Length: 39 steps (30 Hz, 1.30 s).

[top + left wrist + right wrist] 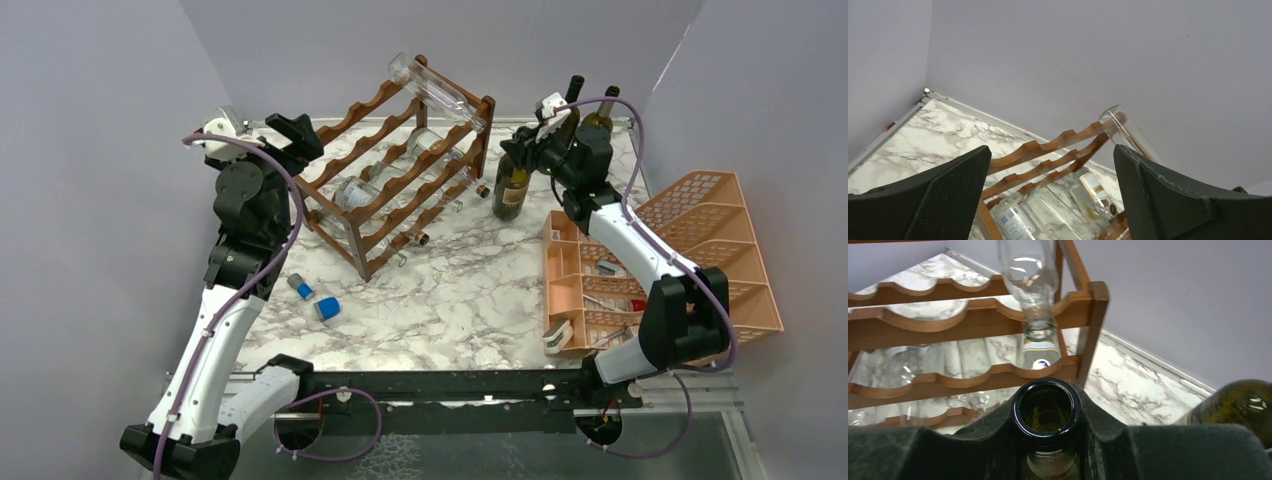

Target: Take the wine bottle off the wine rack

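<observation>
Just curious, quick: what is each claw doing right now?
Left gripper: open, holding nothing.
Right gripper: closed on the green wine bottle, at its neck.

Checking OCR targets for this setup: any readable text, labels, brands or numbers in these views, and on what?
Nothing legible.
White-and-blue label, clear glass bottle low in the dark brown wooden wine rack: blurred.
Gold-edged label, neighbouring clear glass bottle: blurred.
Pale label, dark green glass wine bottle: too small.
</observation>
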### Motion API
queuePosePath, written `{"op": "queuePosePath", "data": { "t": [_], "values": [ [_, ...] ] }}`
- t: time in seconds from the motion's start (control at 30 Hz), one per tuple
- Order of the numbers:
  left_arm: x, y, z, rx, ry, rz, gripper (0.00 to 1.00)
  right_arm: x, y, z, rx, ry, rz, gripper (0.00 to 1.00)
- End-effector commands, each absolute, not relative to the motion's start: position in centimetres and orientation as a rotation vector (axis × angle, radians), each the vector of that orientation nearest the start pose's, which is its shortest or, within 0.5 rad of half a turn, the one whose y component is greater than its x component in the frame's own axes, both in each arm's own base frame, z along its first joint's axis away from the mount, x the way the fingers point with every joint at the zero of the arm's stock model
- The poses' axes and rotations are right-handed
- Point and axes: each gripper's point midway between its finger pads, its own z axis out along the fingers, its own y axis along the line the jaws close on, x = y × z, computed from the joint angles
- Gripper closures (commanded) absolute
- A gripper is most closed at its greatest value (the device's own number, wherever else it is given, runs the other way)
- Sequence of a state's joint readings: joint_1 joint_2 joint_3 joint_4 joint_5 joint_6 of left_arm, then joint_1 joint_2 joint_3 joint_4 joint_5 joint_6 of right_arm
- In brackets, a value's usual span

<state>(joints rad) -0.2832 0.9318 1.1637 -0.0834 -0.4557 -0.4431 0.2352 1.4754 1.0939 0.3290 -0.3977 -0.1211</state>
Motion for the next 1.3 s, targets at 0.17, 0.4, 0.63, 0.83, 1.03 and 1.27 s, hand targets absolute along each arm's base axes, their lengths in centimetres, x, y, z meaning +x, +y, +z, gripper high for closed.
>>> {"op": "queuePosePath", "data": {
  "t": [0.17,0.4,0.63,0.83,1.03,1.27],
  "values": [
    [31.9,-0.1,43.5,-0.434,1.26,-0.065,0.01,48.4,13.0,32.8,-0.494,1.371,0.331,0.99],
    [31.3,0.0,42.9,-0.411,1.258,-0.047,0.01,51.2,8.9,33.1,-0.399,1.418,0.244,0.99],
    [31.4,-0.3,42.7,-0.394,1.264,-0.054,0.01,52.6,4.6,33.2,-0.304,1.445,0.155,0.99],
    [31.3,-0.1,42.7,-0.391,1.264,-0.038,0.01,53.9,2.2,32.8,-0.238,1.465,0.166,0.99],
    [31.4,-0.2,42.6,-0.386,1.264,-0.035,0.01,54.9,0.6,31.7,-0.209,1.493,0.111,0.98],
    [31.4,-0.3,42.7,-0.377,1.264,-0.037,0.01,55.6,0.6,30.1,-0.198,1.53,0.131,0.96]
  ]
}}
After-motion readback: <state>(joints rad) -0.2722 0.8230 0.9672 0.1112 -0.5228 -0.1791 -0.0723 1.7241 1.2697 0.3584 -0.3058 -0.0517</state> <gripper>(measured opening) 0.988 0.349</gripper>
